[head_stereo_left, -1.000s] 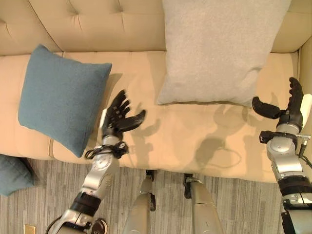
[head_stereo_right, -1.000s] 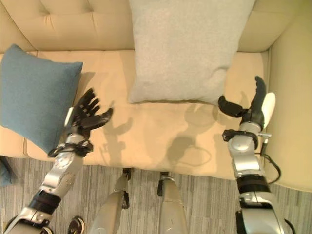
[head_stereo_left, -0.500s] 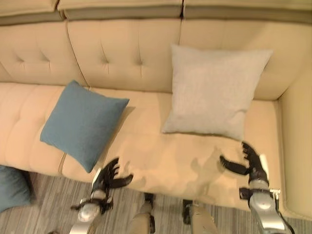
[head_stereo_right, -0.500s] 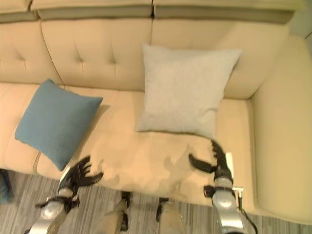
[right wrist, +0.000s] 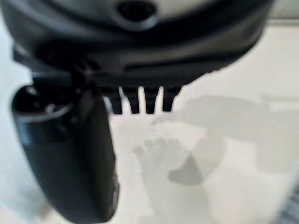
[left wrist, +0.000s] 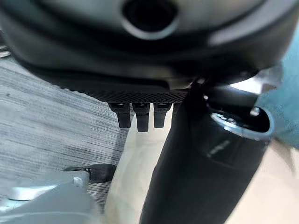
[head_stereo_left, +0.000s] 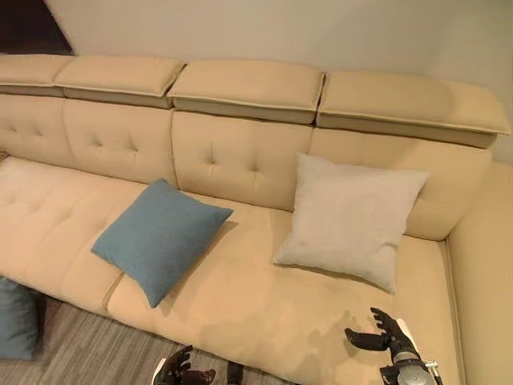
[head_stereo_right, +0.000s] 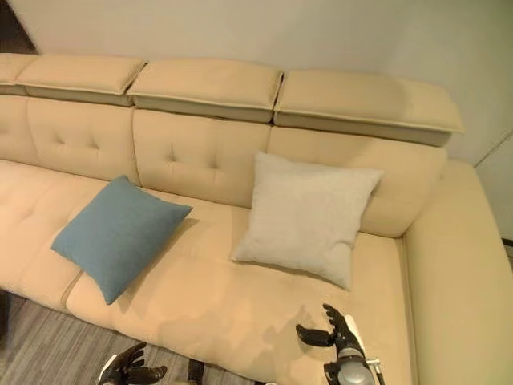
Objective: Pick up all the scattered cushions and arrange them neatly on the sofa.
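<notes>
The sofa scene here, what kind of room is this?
Probably a living room or lounge: a long beige tufted sofa, a blue cushion and a pale grey cushion on it, grey carpet in front.

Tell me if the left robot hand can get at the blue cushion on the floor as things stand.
Probably not without moving. The floor cushion lies in front of the sofa, well left of the open, empty left robot hand. Nothing stands between them.

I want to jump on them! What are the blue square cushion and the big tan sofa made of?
The blue square cushion looks like soft woven cloth: matt, slightly fuzzy, no shine. The big tan sofa seems smooth leather or imitation leather, judging by its faint sheen and buttoned dimples; which one, the look leaves open.
</notes>
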You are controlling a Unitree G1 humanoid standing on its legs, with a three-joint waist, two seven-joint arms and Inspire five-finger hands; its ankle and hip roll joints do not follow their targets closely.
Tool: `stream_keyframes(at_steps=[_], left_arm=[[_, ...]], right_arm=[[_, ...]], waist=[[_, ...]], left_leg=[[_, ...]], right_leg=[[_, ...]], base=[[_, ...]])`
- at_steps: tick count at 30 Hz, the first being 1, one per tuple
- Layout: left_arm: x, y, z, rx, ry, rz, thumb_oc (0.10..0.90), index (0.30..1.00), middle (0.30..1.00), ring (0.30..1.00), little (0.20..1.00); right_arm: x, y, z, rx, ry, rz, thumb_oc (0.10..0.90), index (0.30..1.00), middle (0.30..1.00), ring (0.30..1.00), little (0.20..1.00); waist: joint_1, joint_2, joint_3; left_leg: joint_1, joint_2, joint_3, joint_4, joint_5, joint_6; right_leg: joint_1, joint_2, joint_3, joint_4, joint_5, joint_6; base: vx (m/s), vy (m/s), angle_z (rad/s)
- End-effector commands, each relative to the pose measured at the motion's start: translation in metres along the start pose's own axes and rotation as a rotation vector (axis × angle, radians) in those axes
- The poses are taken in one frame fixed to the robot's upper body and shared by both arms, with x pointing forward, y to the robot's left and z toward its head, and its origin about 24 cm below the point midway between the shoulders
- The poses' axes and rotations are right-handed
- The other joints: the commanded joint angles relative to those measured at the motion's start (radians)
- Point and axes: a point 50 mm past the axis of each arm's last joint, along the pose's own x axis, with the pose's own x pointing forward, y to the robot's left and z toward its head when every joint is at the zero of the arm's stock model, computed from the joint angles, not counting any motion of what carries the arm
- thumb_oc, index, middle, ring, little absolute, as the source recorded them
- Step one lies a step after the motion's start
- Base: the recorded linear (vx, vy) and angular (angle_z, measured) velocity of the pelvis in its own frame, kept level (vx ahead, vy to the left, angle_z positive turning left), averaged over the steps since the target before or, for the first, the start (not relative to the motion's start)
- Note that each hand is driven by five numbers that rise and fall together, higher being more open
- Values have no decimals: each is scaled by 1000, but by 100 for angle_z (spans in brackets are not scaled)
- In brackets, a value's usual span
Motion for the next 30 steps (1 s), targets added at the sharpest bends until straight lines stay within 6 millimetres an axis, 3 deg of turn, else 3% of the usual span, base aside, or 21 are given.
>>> stream_keyframes(at_steps=[1, 5, 11, 14, 16, 18, 19, 20, 21, 26, 30], left_arm=[[7, 16, 39, 48, -157, 63, 800, 900, 900, 900, 900], [9, 11, 45, 94, -175, 43, 800, 900, 900, 900, 900], [10, 10, 50, 105, -189, 45, 800, 900, 900, 900, 900], [11, 14, 49, 102, -174, 64, 800, 900, 900, 900, 900], [12, 16, 49, 104, -168, 72, 800, 900, 900, 900, 900], [13, 14, 51, 111, -172, 66, 800, 900, 900, 900, 900], [13, 13, 49, 117, -166, 64, 800, 900, 900, 900, 900], [13, 13, 49, 117, -166, 64, 800, 900, 900, 900, 900], [12, 13, 44, 128, -149, 61, 800, 900, 900, 900, 900], [11, 16, 41, 92, -139, 79, 800, 900, 900, 900, 900], [13, 17, 52, 72, -174, 87, 800, 900, 900, 900, 900]], right_arm=[[10, -21, 38, -2, -149, -81, 800, 900, 900, 900, 900], [11, -17, 26, 2, -84, -73, 800, 900, 900, 900, 900], [14, -2, 26, -32, -50, -31, 800, 900, 900, 900, 900], [15, 8, 28, -47, -44, -3, 800, 900, 900, 900, 900], [15, 14, 31, -41, -50, 10, 800, 900, 900, 900, 900], [14, 18, 27, -35, -33, 24, 800, 900, 900, 900, 900], [12, 20, 23, -33, -21, 33, 800, 900, 900, 900, 900], [12, 20, 23, -33, -22, 33, 800, 900, 900, 900, 900], [11, 23, 18, -28, -4, 45, 800, 900, 900, 900, 900], [11, 29, 23, -7, -21, 64, 800, 900, 900, 900, 900], [15, 24, 34, -8, -58, 50, 800, 900, 900, 900, 900]], waist=[[-17, -90, 57], [-55, -80, 31], [-44, -96, 41], [-30, -105, 52], [-28, -106, 66], [-37, -106, 71], [-39, -106, 69], [-39, -107, 67], [-40, -111, 60], [-16, -121, 41], [-3, -129, 51]], left_leg=[[143, -40, 144, 191, -374, 56], [217, -30, 228, 161, -410, 66], [223, -87, 196, 66, -409, 102], [218, -102, 179, 33, -387, 119], [207, -106, 154, 24, -372, 132], [204, -121, 110, 18, -360, 141], [198, -125, 90, 20, -355, 144], [194, -126, 91, 20, -353, 144], [178, -136, 52, 27, -343, 149], [145, -147, -6, 41, -326, 141], [103, -147, -27, 96, -330, 111]], right_leg=[[42, -61, 71, -186, 108, 110], [5, -74, 34, -193, 142, 125], [-47, -95, 49, -195, 217, 166], [-76, -110, 69, -166, 221, 186], [-95, -101, 146, -116, 204, 193], [-94, -54, 284, -88, 179, 200], [-91, -36, 330, -71, 168, 194], [-94, -37, 330, -72, 170, 194], [-73, -10, 394, -56, 143, 183], [-11, 18, 426, -82, 105, 150], [7, 11, 384, -113, 96, 131]], base=[[-175, 115, 47], [-125, 153, 32], [-143, 192, 28], [-175, 135, -2], [-168, 74, 14], [-111, 65, 39], [-60, 29, 63], [-60, 3, 84], [-50, -19, 60], [-2, -70, 62], [-3, -133, 42]])
